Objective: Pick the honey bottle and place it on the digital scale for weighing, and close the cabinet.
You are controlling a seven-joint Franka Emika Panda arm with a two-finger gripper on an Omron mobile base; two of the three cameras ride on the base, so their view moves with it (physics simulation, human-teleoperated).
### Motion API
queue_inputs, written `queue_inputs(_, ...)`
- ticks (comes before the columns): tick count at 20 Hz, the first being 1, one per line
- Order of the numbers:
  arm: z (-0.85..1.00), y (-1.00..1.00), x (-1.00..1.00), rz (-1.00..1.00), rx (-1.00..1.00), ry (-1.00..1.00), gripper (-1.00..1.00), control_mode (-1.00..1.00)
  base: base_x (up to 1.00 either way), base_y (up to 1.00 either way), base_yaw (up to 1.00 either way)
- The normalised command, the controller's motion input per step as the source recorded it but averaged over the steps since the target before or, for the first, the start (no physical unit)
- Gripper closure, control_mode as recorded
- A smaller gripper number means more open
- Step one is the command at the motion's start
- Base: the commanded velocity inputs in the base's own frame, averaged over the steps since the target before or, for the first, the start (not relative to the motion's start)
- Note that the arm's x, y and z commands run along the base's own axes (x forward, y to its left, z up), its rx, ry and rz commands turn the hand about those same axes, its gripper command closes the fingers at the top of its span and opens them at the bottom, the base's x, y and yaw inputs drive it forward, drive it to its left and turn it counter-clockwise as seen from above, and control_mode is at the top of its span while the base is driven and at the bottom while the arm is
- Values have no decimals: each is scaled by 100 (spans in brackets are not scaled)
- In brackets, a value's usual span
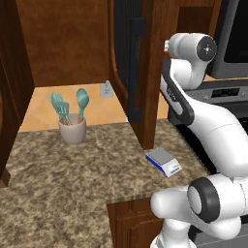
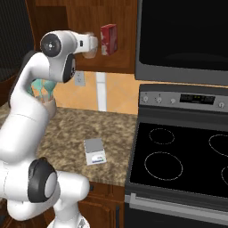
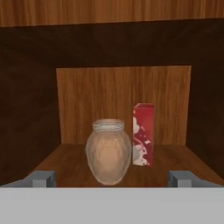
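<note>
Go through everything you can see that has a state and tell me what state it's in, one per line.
Rounded amber honey bottle: upright on the cabinet shelf, not held.
Red carton: upright, right beside the bottle.
Dark reddish-brown wall cabinet door: open.
Small blue-edged digital scale: on the counter, platform bare.
Hand: open, fingertips short of the bottle.
Beige utensil cup: upright, holding teal utensils.

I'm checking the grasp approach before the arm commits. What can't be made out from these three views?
- Rounded amber-brown honey bottle: absent from the left base view, where the dark wooden cabinet door blocks the shelf.
- Red carton: its label is too blurred to read in the hand view.
- End effector: the finger bases are cut off by the hand view's bottom edge.
</note>
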Motion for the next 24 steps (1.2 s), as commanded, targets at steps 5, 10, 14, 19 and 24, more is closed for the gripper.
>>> queue_inputs(5,2,0,61,0,0,0,-100,-100,0,0,0)
queue_inputs(10,0,0,63,0,0,0,-100,-100,0,0,0)
queue_inputs(14,0,5,41,0,0,0,-100,-100,0,0,0)
queue_inputs(19,0,2,53,0,0,0,-100,-100,0,0,0)
queue_inputs(24,0,8,49,0,0,0,-100,-100,0,0,0)
